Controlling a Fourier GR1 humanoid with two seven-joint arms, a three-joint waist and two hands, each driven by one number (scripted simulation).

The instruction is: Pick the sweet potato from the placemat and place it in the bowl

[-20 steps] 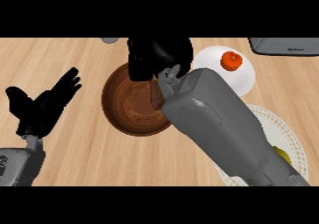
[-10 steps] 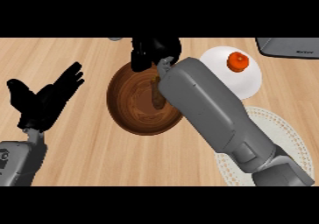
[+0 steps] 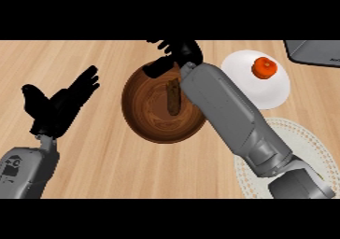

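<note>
The brown sweet potato [image 3: 174, 96] lies lengthwise inside the brown wooden bowl [image 3: 139, 113] at the middle of the counter. My right hand [image 3: 177, 52] hovers over the bowl's far rim with its fingers spread, open and apart from the potato. The right forearm crosses the bowl's right side and hides part of the rim. Under that forearm, at the lower right, lies the cream woven placemat [image 3: 308, 145] with nothing visible on it. My left hand [image 3: 57, 106] rests open at the left, fingers up.
A white plate [image 3: 269, 93] carrying a small orange item [image 3: 265, 67] stands right of the bowl. A grey object [image 3: 317, 52] pokes in at the top right corner. Bare wooden counter [image 3: 97, 163] spreads left of and in front of the bowl.
My right hand has lifted back towards the bowl's far rim and spread its fingers. The sweet potato, partly hidden before, now lies uncovered in the bowl. The left hand is unchanged.
</note>
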